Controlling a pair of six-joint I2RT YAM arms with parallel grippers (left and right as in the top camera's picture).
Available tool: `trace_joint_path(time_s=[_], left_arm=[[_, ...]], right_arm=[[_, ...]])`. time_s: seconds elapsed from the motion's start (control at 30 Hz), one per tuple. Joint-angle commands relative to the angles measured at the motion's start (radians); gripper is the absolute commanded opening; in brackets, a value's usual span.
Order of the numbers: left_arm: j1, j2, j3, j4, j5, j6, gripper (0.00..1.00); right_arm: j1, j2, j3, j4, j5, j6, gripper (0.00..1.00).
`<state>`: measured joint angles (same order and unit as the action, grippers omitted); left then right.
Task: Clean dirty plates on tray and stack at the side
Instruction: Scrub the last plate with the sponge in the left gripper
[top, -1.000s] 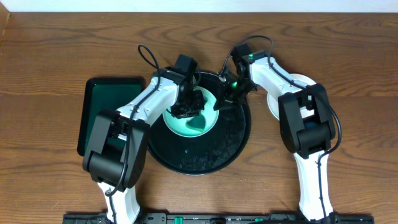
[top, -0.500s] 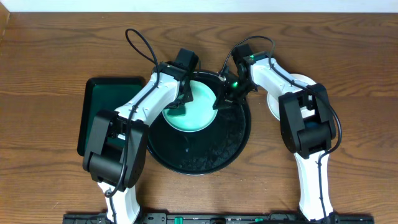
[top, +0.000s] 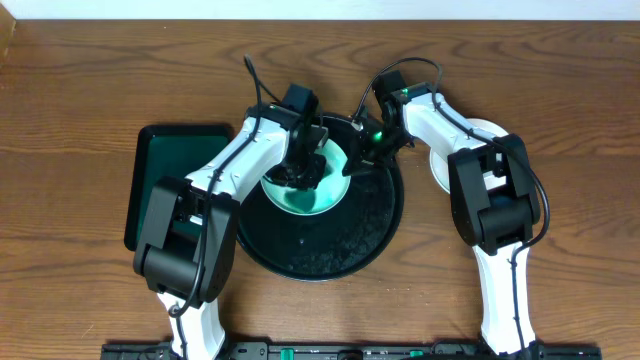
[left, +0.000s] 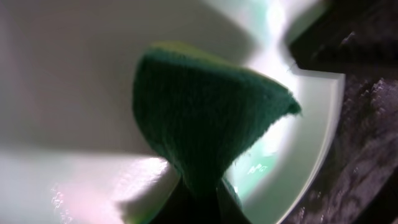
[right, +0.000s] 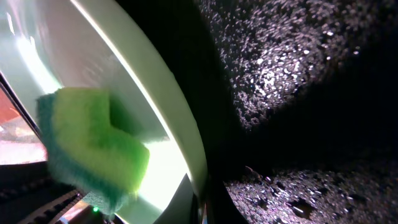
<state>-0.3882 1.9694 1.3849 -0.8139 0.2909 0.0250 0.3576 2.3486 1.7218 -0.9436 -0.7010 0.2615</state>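
Overhead, the left gripper (top: 303, 172) is pressing a green sponge (top: 308, 168) onto the round pale mint-white plate (top: 322, 202) lying directly beneath its fingertips. This plate is sitting in the far half of the large round black tray (top: 370, 232). In the left wrist view the jaws are pinching the sponge's near end narrow, with the rest fanning out ahead of them over the plate's face. The right gripper (top: 362, 152) is poised at the plate's rim just ahead of its own fingertips. Whether its jaws are clamping that rim or only resting beside it, I cannot tell.

By my reading, cleaning is partly done. A pale side plate (top: 480, 128) is lying off the tray, to the right of the right gripper and partly under that arm. How many are stacked there is hidden. Only one plate is showing on the tray, so it may be the last to wipe and carry over.

Being round, the plate has no long axis. Its face is pointing up toward the left gripper, and any tilt is unclear.
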Motion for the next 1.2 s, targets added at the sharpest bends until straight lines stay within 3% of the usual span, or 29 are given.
trace_joint_path(time_s=[0.0, 0.07, 0.27, 0.37, 0.47, 0.53, 0.63, 0.7, 0.8, 0.93, 1.17], left_arm=[[-0.007, 0.016, 0.002, 0.114, 0.07, 0.09, 0.07], [-0.007, 0.017, 0.002, 0.147, 0.007, 0.072, 0.07], [0.006, 0.019, 0.002, 0.129, -0.523, -0.248, 0.07], [0.023, 0.019, 0.0, 0.082, -0.561, -0.382, 0.07], [0.022, 0.019, 0.0, 0.02, -0.399, -0.371, 0.07], [0.022, 0.019, -0.009, -0.017, -0.199, -0.291, 0.07], [0.022, 0.019, -0.027, -0.038, -0.02, -0.198, 0.07], [0.022, 0.019, -0.035, -0.037, 0.175, -0.071, 0.07], [0.023, 0.019, -0.035, 0.001, 0.321, 0.005, 0.07], [0.023, 0.019, -0.035, 0.097, 0.203, -0.028, 0.07], [0.023, 0.02, -0.035, 0.183, -0.384, -0.182, 0.07]], right_arm=[[-0.016, 0.058, -0.03, 0.005, 0.093, 0.041, 0.01], [-0.016, 0.058, -0.03, -0.001, 0.095, 0.04, 0.01], [-0.016, 0.058, -0.03, -0.005, 0.098, 0.04, 0.01], [-0.016, 0.058, -0.03, -0.006, 0.098, 0.04, 0.01], [-0.016, 0.058, -0.03, -0.007, 0.098, 0.04, 0.01], [-0.016, 0.058, -0.029, -0.007, 0.098, 0.041, 0.01], [-0.016, 0.058, -0.029, -0.006, 0.098, 0.041, 0.01], [-0.016, 0.058, -0.029, -0.006, 0.098, 0.041, 0.01], [-0.016, 0.058, -0.029, -0.007, 0.098, 0.041, 0.01], [-0.016, 0.058, -0.029, -0.007, 0.098, 0.041, 0.01], [-0.016, 0.058, -0.029, -0.007, 0.098, 0.041, 0.01]])
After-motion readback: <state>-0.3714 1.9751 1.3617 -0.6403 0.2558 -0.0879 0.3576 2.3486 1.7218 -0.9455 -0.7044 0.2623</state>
